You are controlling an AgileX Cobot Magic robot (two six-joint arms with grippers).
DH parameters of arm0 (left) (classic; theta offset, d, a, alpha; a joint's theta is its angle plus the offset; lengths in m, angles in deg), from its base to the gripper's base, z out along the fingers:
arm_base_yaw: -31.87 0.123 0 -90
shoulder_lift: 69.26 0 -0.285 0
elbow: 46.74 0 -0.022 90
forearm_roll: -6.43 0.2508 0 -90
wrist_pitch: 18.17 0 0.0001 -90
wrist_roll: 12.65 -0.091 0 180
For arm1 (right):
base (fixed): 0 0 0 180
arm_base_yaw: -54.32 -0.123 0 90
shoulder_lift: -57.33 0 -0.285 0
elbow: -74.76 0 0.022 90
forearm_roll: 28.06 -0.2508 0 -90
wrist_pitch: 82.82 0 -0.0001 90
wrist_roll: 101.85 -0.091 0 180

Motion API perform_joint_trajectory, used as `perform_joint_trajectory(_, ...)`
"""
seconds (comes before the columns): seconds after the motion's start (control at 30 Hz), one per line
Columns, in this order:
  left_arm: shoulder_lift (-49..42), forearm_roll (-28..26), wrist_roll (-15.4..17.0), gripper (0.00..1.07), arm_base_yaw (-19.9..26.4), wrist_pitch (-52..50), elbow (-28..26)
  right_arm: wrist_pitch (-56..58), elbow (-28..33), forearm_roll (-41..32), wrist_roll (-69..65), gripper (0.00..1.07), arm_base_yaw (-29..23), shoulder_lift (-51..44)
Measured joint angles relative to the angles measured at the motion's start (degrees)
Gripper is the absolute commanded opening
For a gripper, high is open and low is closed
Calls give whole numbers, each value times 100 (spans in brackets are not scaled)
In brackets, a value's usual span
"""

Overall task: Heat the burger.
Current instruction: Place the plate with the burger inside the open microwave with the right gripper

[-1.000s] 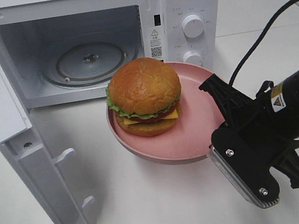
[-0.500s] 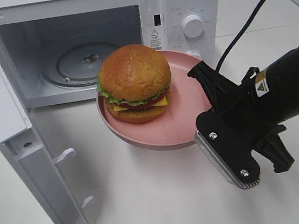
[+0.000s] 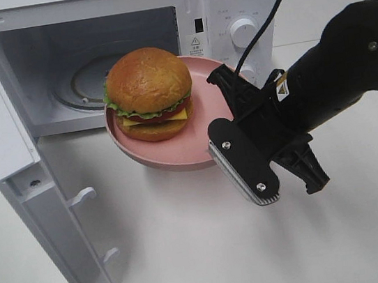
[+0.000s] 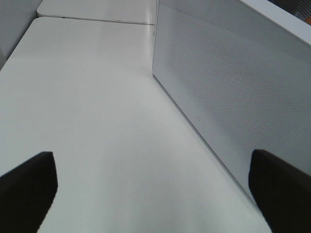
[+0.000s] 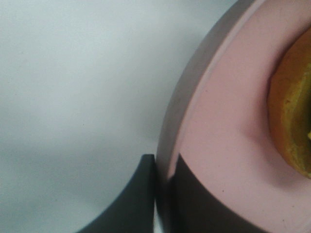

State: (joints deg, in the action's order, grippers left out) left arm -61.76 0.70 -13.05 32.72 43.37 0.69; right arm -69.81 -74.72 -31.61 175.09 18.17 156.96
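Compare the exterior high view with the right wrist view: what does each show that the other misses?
Only the exterior high view shows the open microwave, its turntable and the whole burger. Only the right wrist view shows, close up, the right gripper with one finger on each side of the pink plate at its rim. Both show that plate, the gripper on it, some of the burger's bun and the white table.

Bright, even light, soft shadows; the right wrist view blurred.
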Motion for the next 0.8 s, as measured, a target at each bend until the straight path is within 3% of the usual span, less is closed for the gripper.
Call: perform_joint_trajectory(0.8, 0, 0, 0, 100, 0, 0, 0, 52, -1278, -126, -103, 0, -132, 1152)
